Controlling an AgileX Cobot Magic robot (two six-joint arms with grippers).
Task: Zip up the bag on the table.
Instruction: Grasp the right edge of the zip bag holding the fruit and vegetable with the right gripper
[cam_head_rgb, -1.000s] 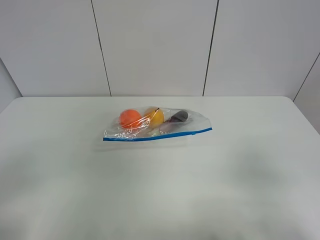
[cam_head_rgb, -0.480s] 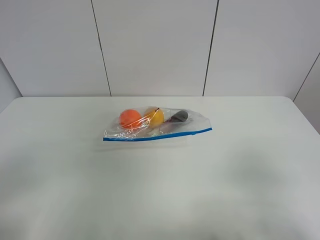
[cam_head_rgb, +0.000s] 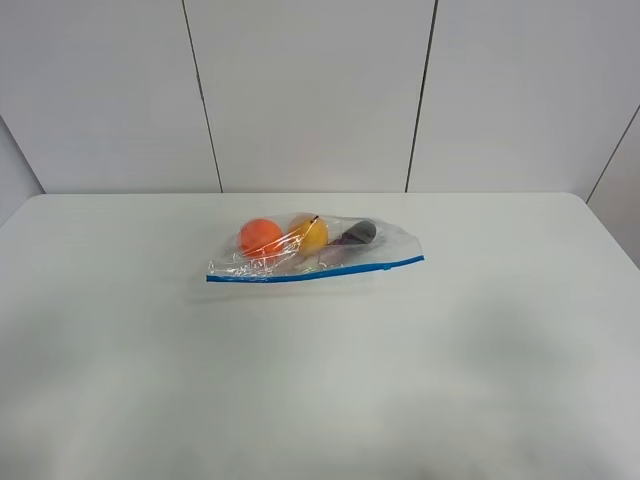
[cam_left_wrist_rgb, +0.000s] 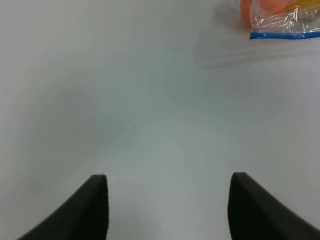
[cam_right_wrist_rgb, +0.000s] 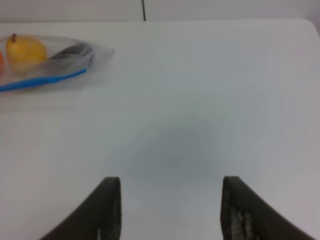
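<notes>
White table (cam_head_rgb: 120, 380), zip bag (cam_head_rgb: 300, 258) on it, left fingers (cam_left_wrist_rgb: 85, 212) spread, right fingers (cam_right_wrist_rgb: 97, 212) spread

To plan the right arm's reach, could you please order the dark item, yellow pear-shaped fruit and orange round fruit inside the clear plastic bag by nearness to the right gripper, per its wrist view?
From the right gripper:
1. Dark item, at the near end of the bag.
2. Yellow pear-shaped fruit, mid-bag.
3. Orange round fruit, far end, barely visible.
</notes>
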